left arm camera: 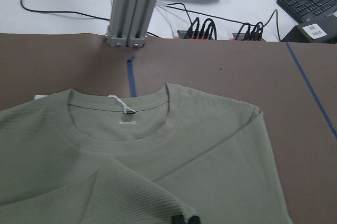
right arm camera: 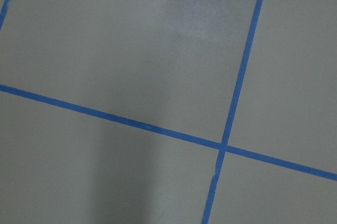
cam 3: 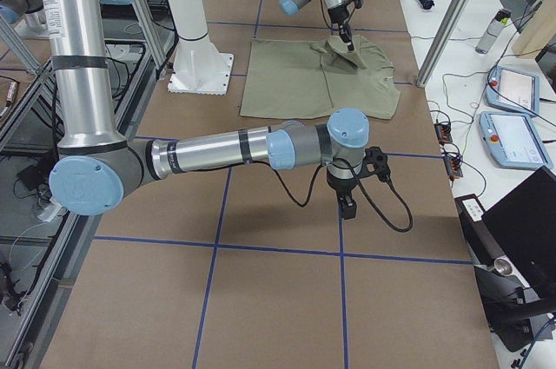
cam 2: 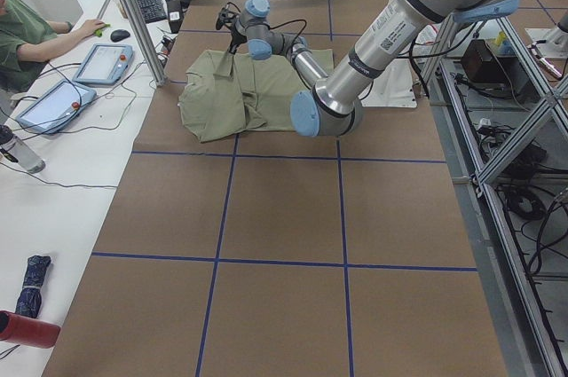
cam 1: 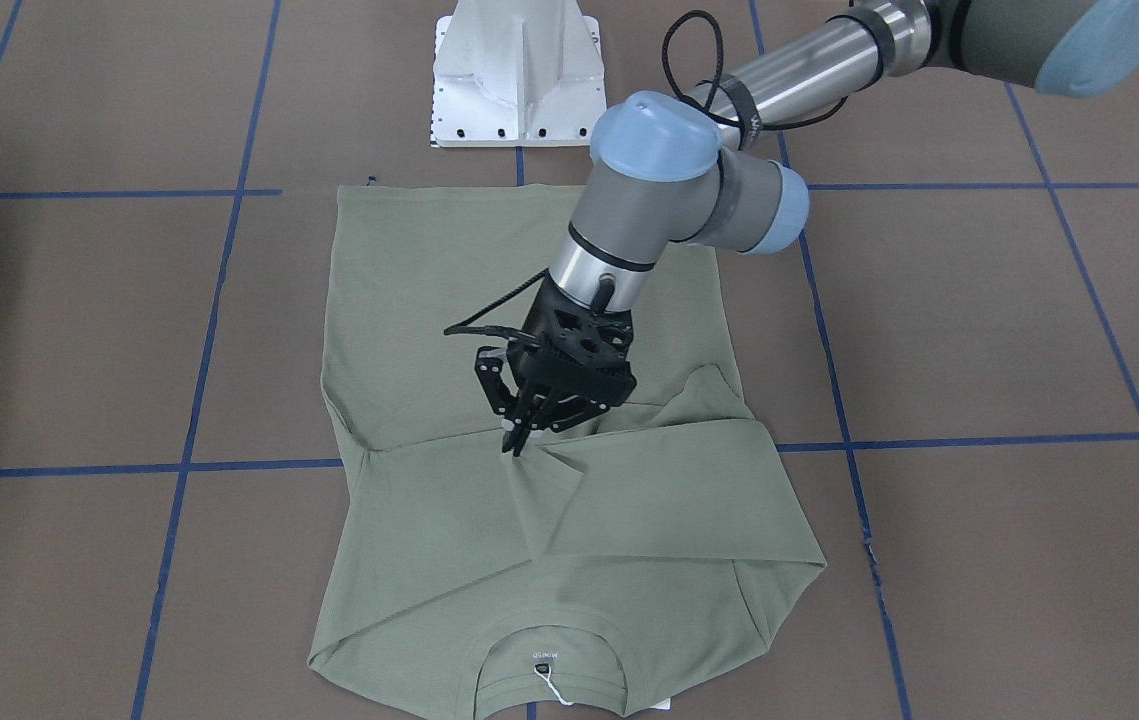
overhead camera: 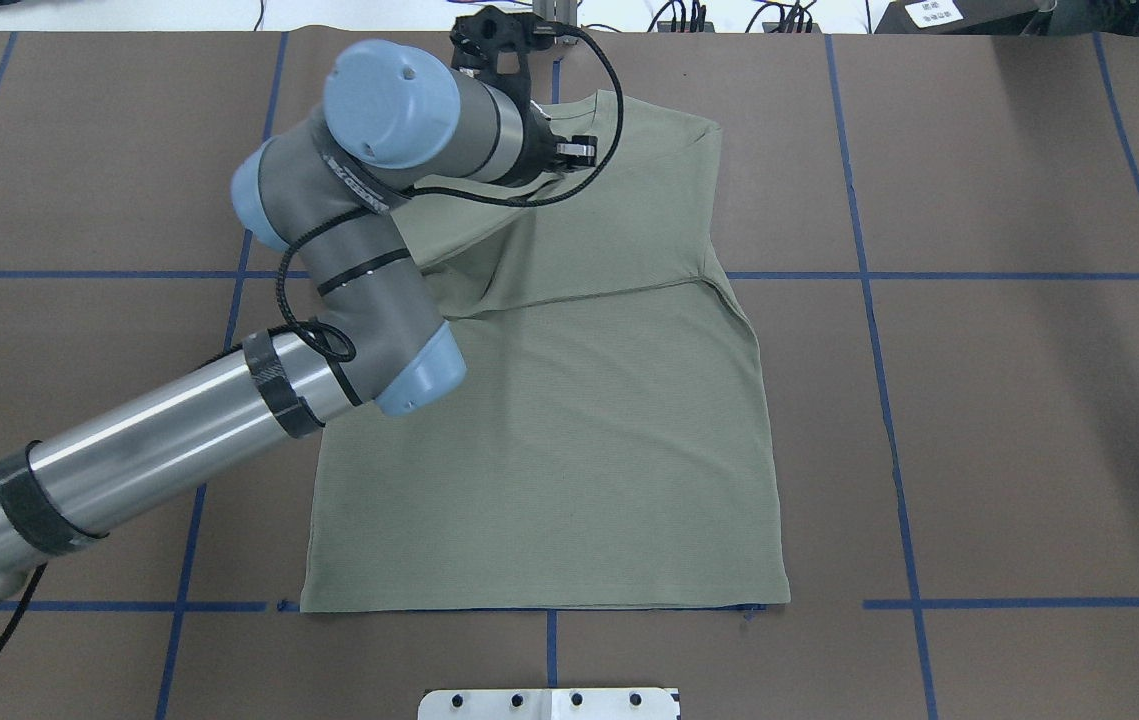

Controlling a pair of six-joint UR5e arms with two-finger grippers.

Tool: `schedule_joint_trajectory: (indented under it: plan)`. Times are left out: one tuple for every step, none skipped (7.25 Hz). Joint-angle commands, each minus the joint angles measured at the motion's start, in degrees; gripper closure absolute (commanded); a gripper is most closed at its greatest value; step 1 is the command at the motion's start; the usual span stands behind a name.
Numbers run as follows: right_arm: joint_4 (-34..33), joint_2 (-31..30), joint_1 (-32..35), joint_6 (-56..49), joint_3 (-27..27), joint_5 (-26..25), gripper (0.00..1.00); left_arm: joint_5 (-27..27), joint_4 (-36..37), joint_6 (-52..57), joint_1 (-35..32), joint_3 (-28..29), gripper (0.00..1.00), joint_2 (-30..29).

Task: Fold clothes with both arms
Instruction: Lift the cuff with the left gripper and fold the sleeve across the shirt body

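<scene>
The sage-green shirt (cam 1: 429, 300) lies flat on the brown table, its ribbed collar (cam 1: 541, 640) with white tag string at the far side from the robot. One long sleeve (cam 1: 679, 490) is folded across the body. My left gripper (cam 1: 517, 440) points down over the middle of the shirt, shut on that sleeve's end, and creases run toward it. In the left wrist view its fingertips (left arm camera: 185, 219) meet at the cuff, the collar (left arm camera: 126, 129) beyond. My right gripper (cam 3: 347, 207) hangs low over bare table well away from the shirt (cam 3: 295, 74); I cannot tell whether it is open or shut.
The white pedestal base (cam 1: 519, 70) stands by the shirt's hem. Blue tape lines (right arm camera: 231, 108) grid the table. An aluminium post (cam 3: 443, 30) rises at the table's far edge, with tablets and cables beyond. A seated person (cam 2: 27, 31) is at the side bench.
</scene>
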Motion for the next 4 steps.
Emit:
schedule_joint_trajectory:
  plan:
    - [0.0, -0.1, 0.2, 0.12, 0.0, -0.03, 0.0, 6.18, -8.71, 6.15, 8.74, 2.05, 1.0, 0.3]
    - [0.0, -0.1, 0.29, 0.12, 0.09, -0.12, 0.0, 6.22, -9.44, 6.7, 9.64, 2.75, 1.0, -0.22]
    - [0.0, -0.18, 0.55, 0.12, 0.17, -0.12, 0.0, 6.22, -9.54, 9.31, 10.44, 3.02, 1.0, -0.05]
    - [0.0, -0.18, 0.55, 0.12, 0.17, -0.12, 0.0, 6.13, -9.71, 9.51, 10.79, 3.54, 1.0, -0.22]
